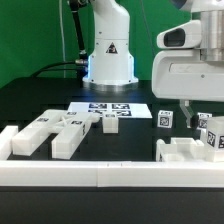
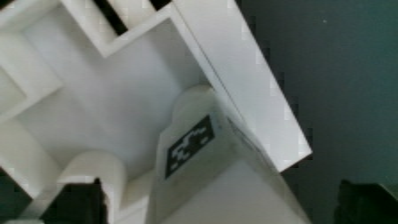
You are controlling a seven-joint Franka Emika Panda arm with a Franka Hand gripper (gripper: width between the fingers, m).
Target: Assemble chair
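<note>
The chair (image 1: 186, 150) is not yet one thing. It lies as chunky white parts on the black worktop (image 1: 30, 105), in two groups. A row of loose pieces (image 1: 60, 135) waits toward the exterior view's left, just in front of the marker board (image 1: 110, 108). They are within reach but out of the way, which reads as a supply laid out for later steps. The working group sits at the exterior view's right, close behind the white rail (image 1: 110, 178). It consists of an open, frame-like part with small tagged blocks (image 1: 165, 120) near it. The rail likely serves as a stop to brace parts against.

The arm reaches out from its base (image 1: 108, 55) at the rear and comes down over that right-hand group. Its hand is upright and its fingers point straight down at the worktop.

The tool (image 1: 187, 108) is released — in the wrist view its two dark fingertips (image 2: 75, 198) stand wide apart. A tagged piece (image 2: 189, 146) lies between them, beside a broad slanting slab (image 2: 231, 80). A dark gap shows on one side, so nothing is clamped. The tool straddles the piece rather than holding it. Whether the near finger touches the piece cannot be told.
</note>
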